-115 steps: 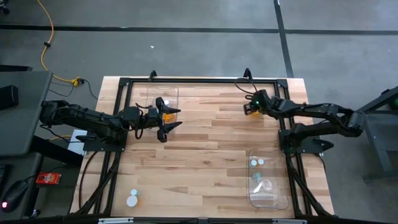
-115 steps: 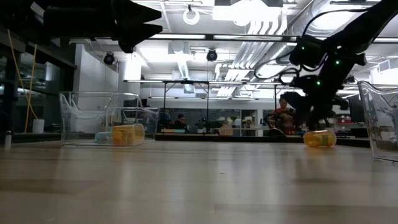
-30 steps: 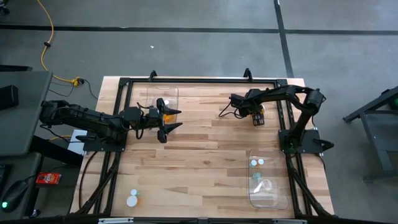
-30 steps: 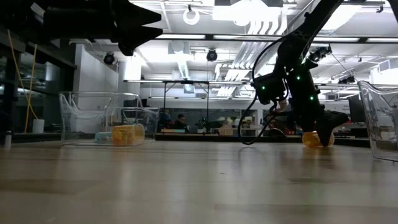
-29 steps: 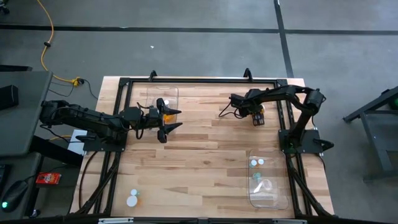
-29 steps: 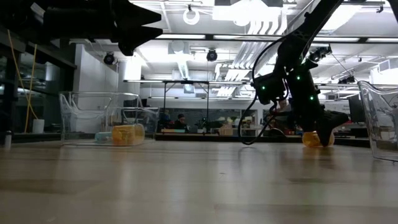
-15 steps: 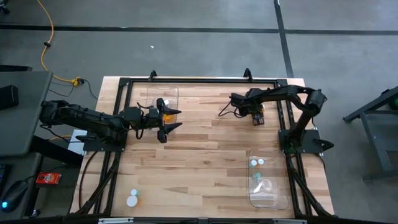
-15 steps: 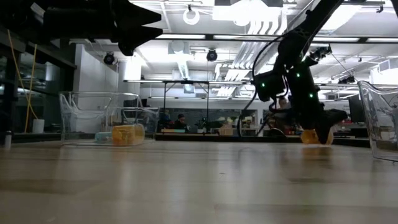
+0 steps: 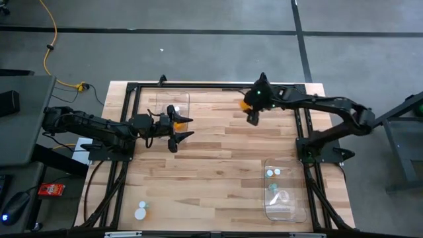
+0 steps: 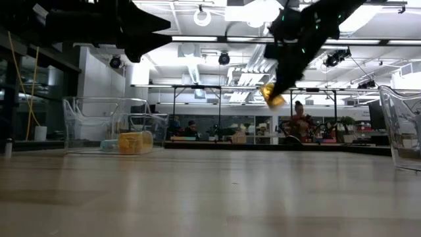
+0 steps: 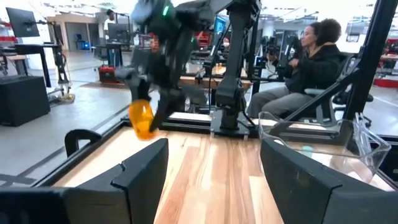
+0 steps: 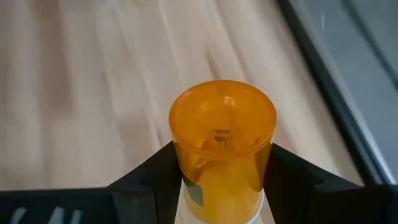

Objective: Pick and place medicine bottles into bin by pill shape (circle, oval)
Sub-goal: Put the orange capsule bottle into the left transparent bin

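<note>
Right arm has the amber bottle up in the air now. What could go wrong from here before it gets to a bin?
1. The right end effector grips the amber bottle only near its cap end, most of it sticking out, so a fast swing might loosen it.
2. The left end effector hangs open beside the far-left bin, so a drop-off there could crowd the two arms.
3. Its pill shape is not readable here, so the bin choice may be wrong.

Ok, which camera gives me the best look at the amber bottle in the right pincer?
The right wrist view: the amber plastic pill bottle fills the frame, clamped between the right pincer's dark fingers. The high view shows only an orange speck, the low view a small amber shape held aloft, the left wrist view a blurred one.
</note>
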Available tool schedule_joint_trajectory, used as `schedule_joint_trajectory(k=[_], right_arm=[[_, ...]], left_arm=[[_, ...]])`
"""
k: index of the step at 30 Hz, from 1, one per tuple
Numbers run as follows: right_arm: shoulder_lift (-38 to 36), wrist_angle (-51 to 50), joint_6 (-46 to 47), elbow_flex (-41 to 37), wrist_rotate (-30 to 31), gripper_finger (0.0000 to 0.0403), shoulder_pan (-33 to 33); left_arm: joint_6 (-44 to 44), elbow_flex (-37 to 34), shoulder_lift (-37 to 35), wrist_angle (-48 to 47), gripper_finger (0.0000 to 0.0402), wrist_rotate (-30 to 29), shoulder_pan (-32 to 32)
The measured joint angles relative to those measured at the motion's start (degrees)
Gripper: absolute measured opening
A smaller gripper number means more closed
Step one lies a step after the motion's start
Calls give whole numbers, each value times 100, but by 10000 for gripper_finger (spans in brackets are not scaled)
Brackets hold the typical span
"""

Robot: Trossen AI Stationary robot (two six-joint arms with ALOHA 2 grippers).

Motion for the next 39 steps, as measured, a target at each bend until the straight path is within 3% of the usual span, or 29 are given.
schedule_joint_trajectory(k=[9, 15, 25, 33, 39], right_arm=[[115, 2476, 374, 0, -635, 173, 1036], [484, 3558, 872, 0, -645, 173, 1607], [629, 3758, 1320, 0, -643, 189, 2032], [629, 4004, 1319, 0, -639, 190, 2196], [629, 4696, 1887, 0, -638, 190, 2335]], left_arm=[[272, 0, 84, 66, 246, -46, 1], [1179, 92, 576, 36, 246, -435, -20], [2669, 817, 1657, 48, 248, -1570, -506], [3312, 1079, 1881, 40, 284, -2204, -846], [3828, 1220, 1878, 48, 303, -2896, -1065]])
